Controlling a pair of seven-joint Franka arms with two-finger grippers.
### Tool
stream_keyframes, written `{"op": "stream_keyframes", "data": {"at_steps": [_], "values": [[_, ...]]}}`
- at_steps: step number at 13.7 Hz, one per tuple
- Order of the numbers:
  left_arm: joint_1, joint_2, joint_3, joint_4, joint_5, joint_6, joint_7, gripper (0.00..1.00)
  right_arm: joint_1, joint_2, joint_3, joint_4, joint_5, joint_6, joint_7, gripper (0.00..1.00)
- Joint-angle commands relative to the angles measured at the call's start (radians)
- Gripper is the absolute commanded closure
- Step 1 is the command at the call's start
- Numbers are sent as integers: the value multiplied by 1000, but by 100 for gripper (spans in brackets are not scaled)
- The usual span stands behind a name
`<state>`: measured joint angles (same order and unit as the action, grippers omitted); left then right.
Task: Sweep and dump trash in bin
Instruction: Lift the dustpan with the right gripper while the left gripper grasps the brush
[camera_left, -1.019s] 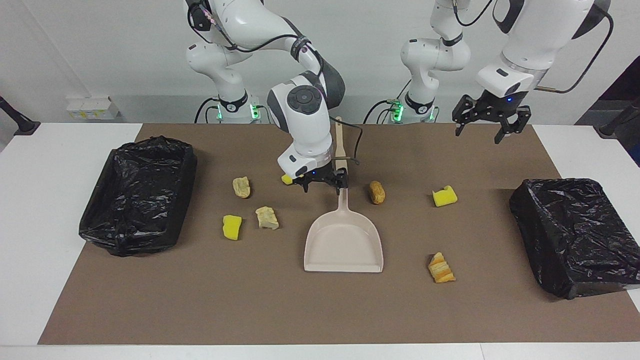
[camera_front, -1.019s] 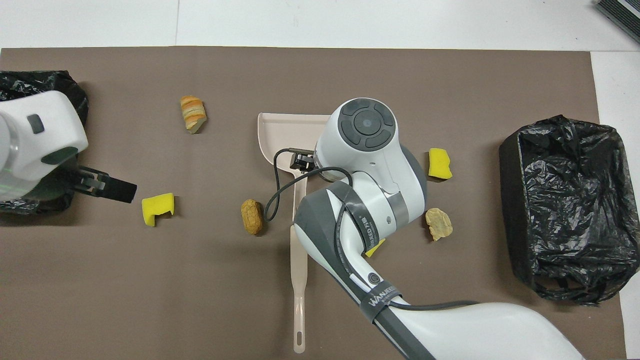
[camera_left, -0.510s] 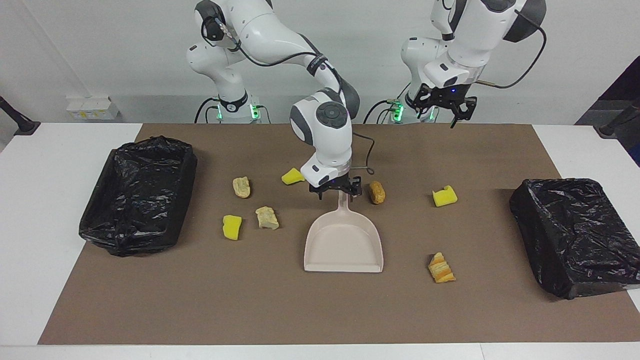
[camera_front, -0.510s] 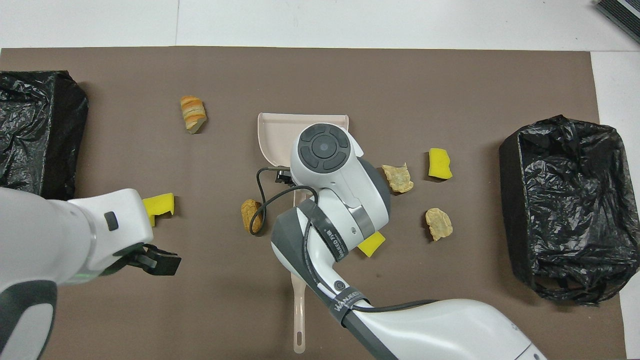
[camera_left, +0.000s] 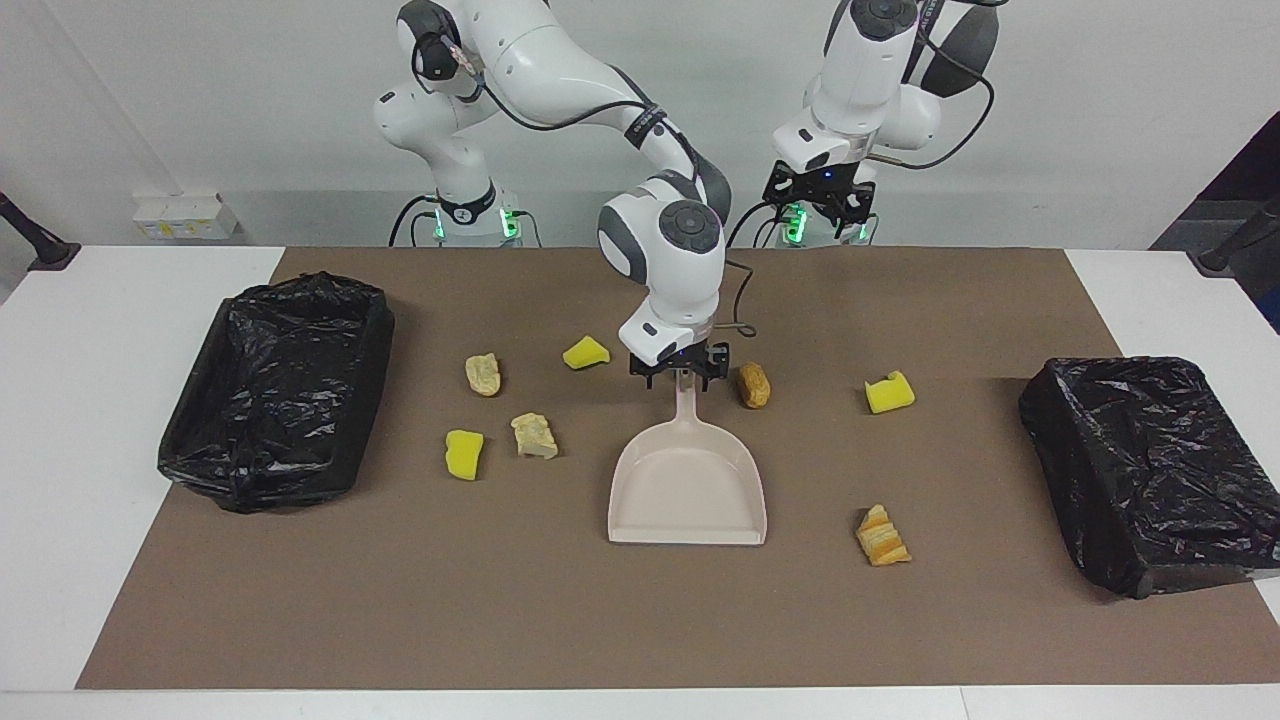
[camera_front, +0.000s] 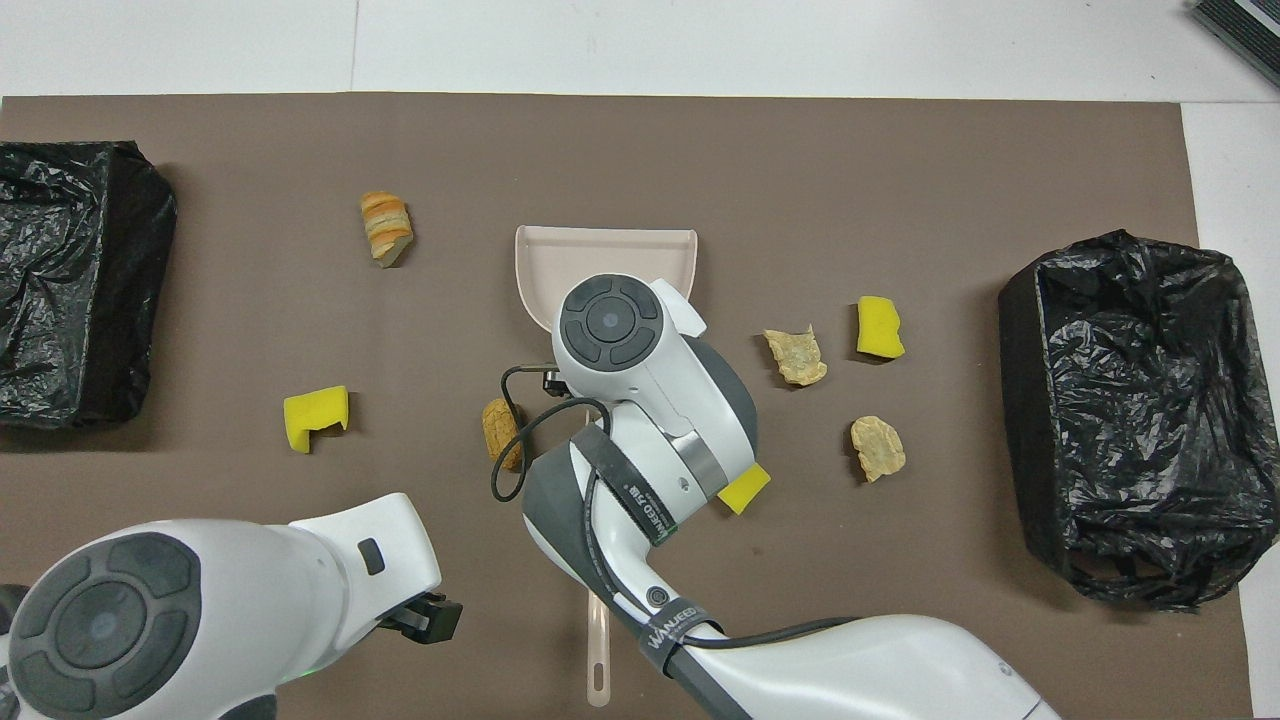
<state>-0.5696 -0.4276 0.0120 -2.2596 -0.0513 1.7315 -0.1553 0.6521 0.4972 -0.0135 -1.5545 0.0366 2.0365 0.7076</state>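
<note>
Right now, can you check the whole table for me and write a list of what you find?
surface: brown mat on a white table, lying flat.
job's things: seven trash pieces loose on the mat: yellow sponge pieces, pale lumps, bread-like pieces. The beige dustpan has nothing in it. One black-lined bin at each end of the mat.
clutter: nothing seen.
grippers: right gripper down at the dustpan's handle; left gripper raised, open, holding nothing, moving over the robots' end of the mat.
cables: black cable loops off the right arm's wrist, near a bread-like piece.
surroundings: white wall, small white box.
</note>
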Motion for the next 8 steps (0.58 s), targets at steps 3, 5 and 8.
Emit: {"op": "stream_keyframes", "data": {"at_steps": [3,5,8], "values": [[-73,-40,11,-74,-36,77,-49,0,0,-31,1,-38,-4,17,-22,67],[-136,-36,13,-106,-48,134,-90,0,0,-29,1,-33,-9,10,-22,100],[-217,-26,11,-162,-48,207,-165,0,-8,-29,0,-18,-18,-42,-61,100]]}}
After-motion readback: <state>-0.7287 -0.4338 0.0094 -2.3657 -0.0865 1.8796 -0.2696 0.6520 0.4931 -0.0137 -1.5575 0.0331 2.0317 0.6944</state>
